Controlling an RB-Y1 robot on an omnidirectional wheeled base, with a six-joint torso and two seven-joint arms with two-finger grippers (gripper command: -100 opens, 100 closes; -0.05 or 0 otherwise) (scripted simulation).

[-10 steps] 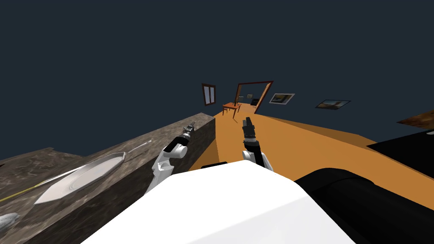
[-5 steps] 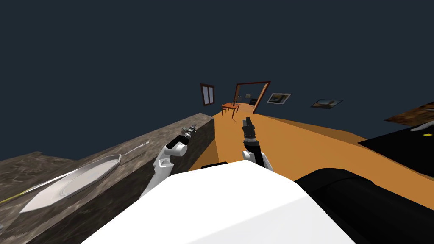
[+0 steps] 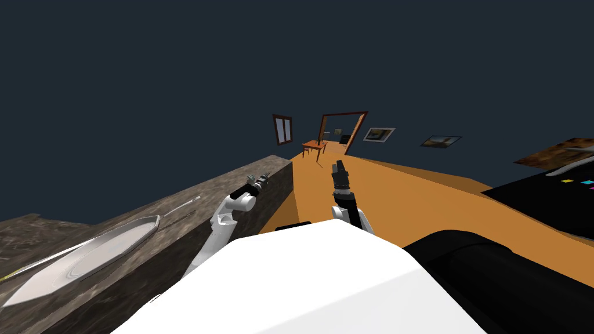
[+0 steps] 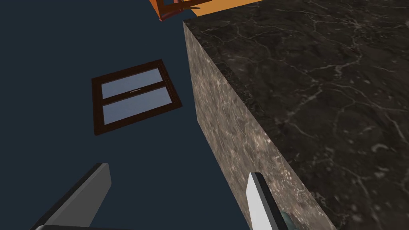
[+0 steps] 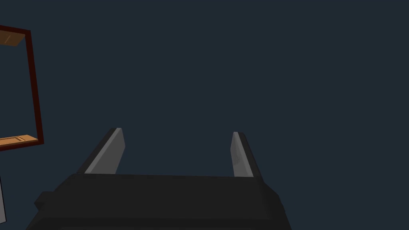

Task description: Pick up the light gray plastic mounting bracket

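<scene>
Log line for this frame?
left end effector open, at marble counter end | right end effector open, over orange floor | nothing held

The left arm [image 3: 223, 223] reaches forward along the near edge of the table [image 3: 243, 171], its white forearm ending in a dark wrist. The left gripper [image 3: 261, 181] hangs at the table's far corner, apparently just above the top, though its height is hard to judge. Its two fingers [image 4: 100, 179] stand wide apart with nothing between them. The right arm [image 3: 347, 209] is raised straight ahead, off the table's side and well apart from it. The right gripper [image 3: 340, 168] points forward, its blades likewise spread and empty.
</scene>
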